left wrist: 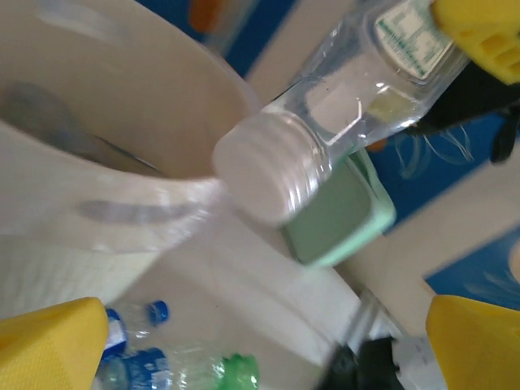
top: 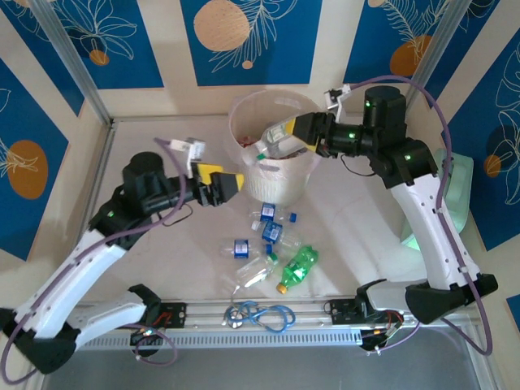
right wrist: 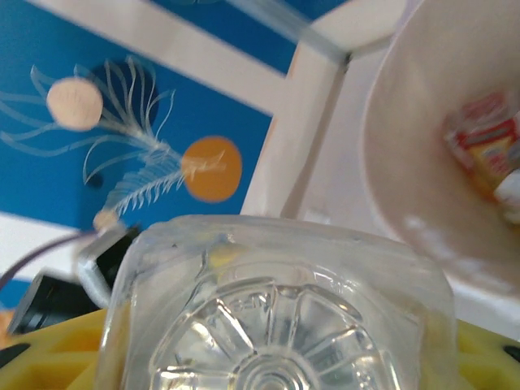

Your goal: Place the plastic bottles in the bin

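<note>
Loose plastic bottles (top: 268,231), clear with blue caps, and one green bottle (top: 299,266) lie on the table (top: 162,236) in front of the bin. The left gripper (top: 236,184), fingers apart and empty, hovers just beside the bin (top: 280,185). Beyond it, the right gripper (top: 291,130) is clamped on a clear, white-capped bottle (top: 275,138). The bottle is angled cap-first over the bin's mouth, apparently for release.

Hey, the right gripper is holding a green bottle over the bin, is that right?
Not quite. The top external view shows the right gripper holding a clear bottle, not a green one, over the bin. The green bottle lies on the table in front of the bin.
</note>
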You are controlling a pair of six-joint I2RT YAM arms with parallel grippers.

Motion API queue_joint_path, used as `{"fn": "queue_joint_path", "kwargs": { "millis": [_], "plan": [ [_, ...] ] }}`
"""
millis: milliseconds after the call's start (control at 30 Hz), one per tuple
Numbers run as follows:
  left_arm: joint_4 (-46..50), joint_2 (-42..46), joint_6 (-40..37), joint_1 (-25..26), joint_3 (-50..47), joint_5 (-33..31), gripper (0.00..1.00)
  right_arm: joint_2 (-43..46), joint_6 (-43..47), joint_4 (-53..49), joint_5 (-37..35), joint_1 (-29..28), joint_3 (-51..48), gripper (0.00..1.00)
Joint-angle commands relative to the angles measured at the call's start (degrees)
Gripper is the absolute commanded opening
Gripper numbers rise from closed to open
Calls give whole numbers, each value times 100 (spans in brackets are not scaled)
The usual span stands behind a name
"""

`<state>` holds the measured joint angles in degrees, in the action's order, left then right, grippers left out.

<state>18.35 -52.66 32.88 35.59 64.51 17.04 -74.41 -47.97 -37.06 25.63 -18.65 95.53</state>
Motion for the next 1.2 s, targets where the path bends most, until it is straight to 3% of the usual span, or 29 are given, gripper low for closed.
{"fn": "queue_joint_path", "kwargs": {
  "millis": [0,167,333,533,633,733,933,1167],
  "plan": [
    [643,396,456,-117,-40,-1546,100,-368,-558,455,-731,142,-27,43],
    [1478,392,648,-176,-177,-1682,98,-867,-873,796,-1202,126,-15,43],
    [1198,567,1125,-189,-857,-1373,94,-1462,-978,928,-1326,157,276,46],
    [1329,553,1273,-193,-1137,-1241,93,-2102,-788,337,-1598,177,986,74],
    [1487,679,1264,-193,-1219,-1329,95,-2223,-779,183,-1627,295,1087,80],
    [1643,796,1222,-193,-1296,-1378,100,-2176,-682,39,-1706,345,1166,82],
    [1964,860,1100,-193,-1327,-1419,100,-1930,-322,-495,-1941,281,1507,84],
    [2256,911,983,-193,-1274,-1551,100,-1194,394,-1147,-2634,-344,1514,84]
  ]
}}
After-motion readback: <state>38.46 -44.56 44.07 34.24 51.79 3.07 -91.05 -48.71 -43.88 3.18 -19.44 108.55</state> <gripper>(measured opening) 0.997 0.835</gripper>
